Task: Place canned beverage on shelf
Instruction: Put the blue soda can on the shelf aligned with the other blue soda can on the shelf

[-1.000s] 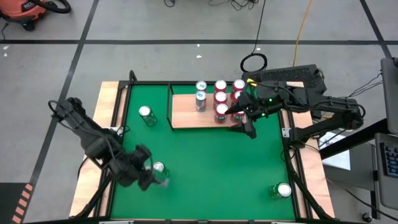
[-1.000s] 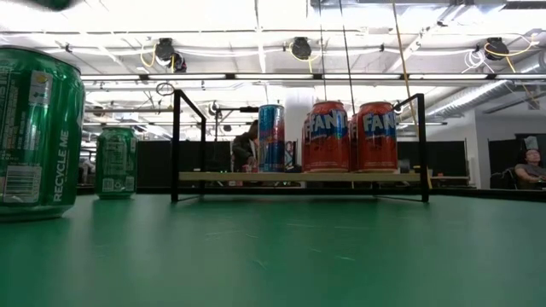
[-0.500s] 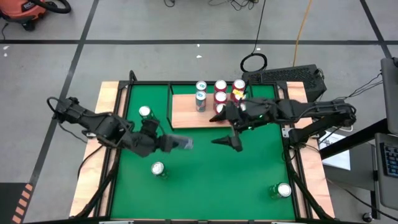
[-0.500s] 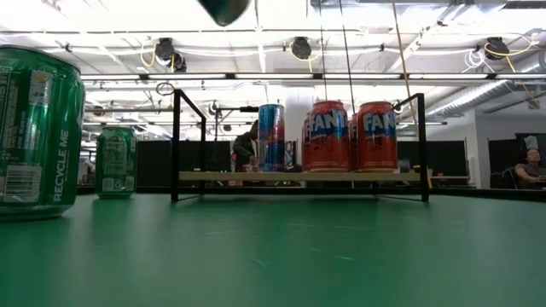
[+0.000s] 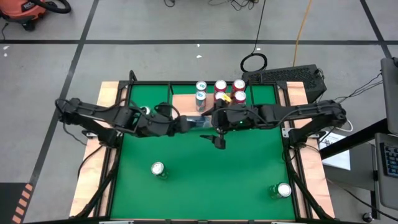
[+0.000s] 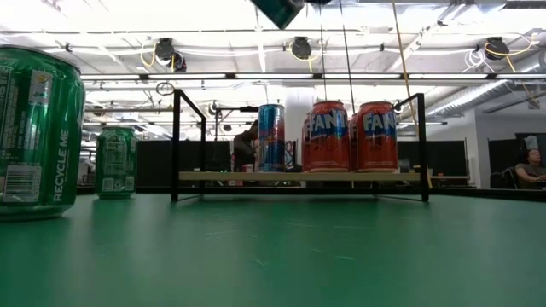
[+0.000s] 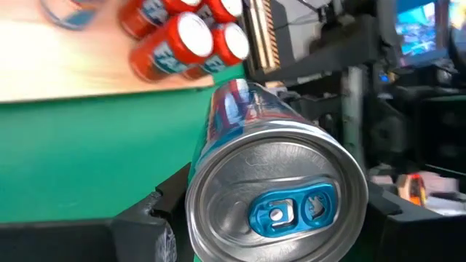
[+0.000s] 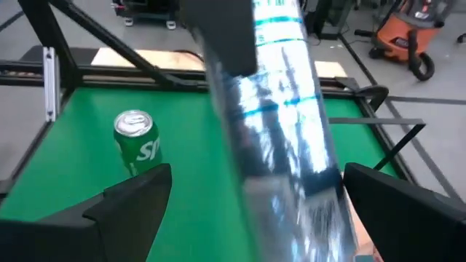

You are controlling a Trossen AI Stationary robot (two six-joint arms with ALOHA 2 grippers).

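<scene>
My left gripper [image 5: 185, 124] is shut on a silver, blue and red can [image 5: 196, 122], held in the air over the shelf's near edge. The can's tab end faces the left wrist camera [image 7: 280, 193], and its other end shows at the top of the low view [image 6: 277, 10]. The shelf [image 5: 183, 107] is a light-wood board with a black rail at the table's far side; several cans [image 5: 221, 92] stand on it. My right gripper [image 5: 216, 135] is open just right of the held can, with its fingers [image 8: 135, 200] wide apart on either side of the can [image 8: 287, 124]. My left gripper pinches the can's round side wall near its tab end [image 7: 211, 182] between its two fingers [image 7: 149, 218]. The fingers come level from the table's left and lie along the can. The can lies on its side, lifted clear of the table and the shelf.
Green cans stand on the green table: one at the far left [image 5: 145, 112] beside my left arm, one at the near left [image 5: 158, 169], one at the near right [image 5: 283, 190]. Red cans [image 6: 327, 136] fill the shelf's right part. Black frame rails edge the table.
My left gripper has carried the can from the table's near left, up and toward the far right, to the shelf's near edge. My right gripper has swung from the shelf's right end toward the table's left and near side, up to the carried can.
</scene>
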